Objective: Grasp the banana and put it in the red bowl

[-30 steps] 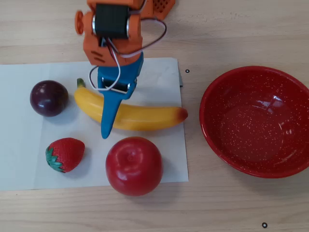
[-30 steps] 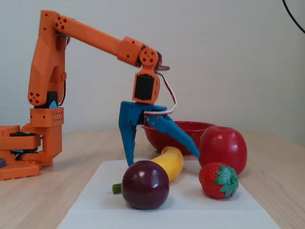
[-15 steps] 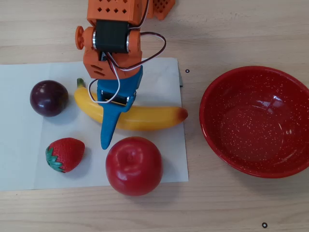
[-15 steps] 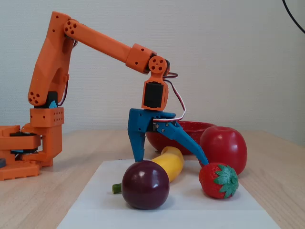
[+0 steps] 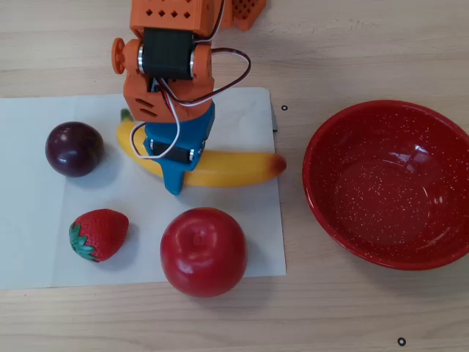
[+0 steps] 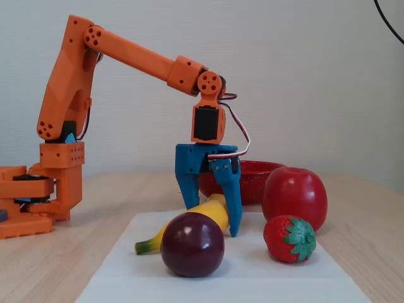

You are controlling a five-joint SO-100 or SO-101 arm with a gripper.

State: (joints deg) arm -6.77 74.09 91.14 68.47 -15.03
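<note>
- While the orange arm (image 6: 132, 57) reaches out from its base at the left of the fixed view, the blue tool (image 6: 216, 218) hangs straight down w/ its two fingers clamped on the banana (image 5: 227, 169), one finger each side of the fruit.
- Overhead view: tool (image 5: 176, 165) grips the banana approx. at its left-middle; near finger tip points toward the apple (image 5: 203, 251).
- Banana (image 6: 208, 214) lies across the white paper sheet (image 5: 33, 249); reddish tip at the sheet's right edge, green stem end visible just left of the arm in the overhead view.
- Fixed view: banana is tilted, stem end low at the front left, just beside the plum (image 6: 192, 244); far end looks raised off the sheet between the fingers.
- Red bowl (image 5: 388, 183) sits on the bare wood counter (image 5: 352, 44), right of the sheet in the overhead view, close to the banana's tip; nothing in it.
- Fixed view: the bowl's rim (image 6: 255, 169) and part of its outer side show, behind the tool and apple (image 6: 293, 197).
- Plum (image 5: 74, 149) sits left of the banana on the sheet; strawberry (image 5: 99, 235) below it, left of the apple.
- Fixed view: strawberry (image 6: 289, 238) sits in front of the apple; can't tell if they touch.
</note>
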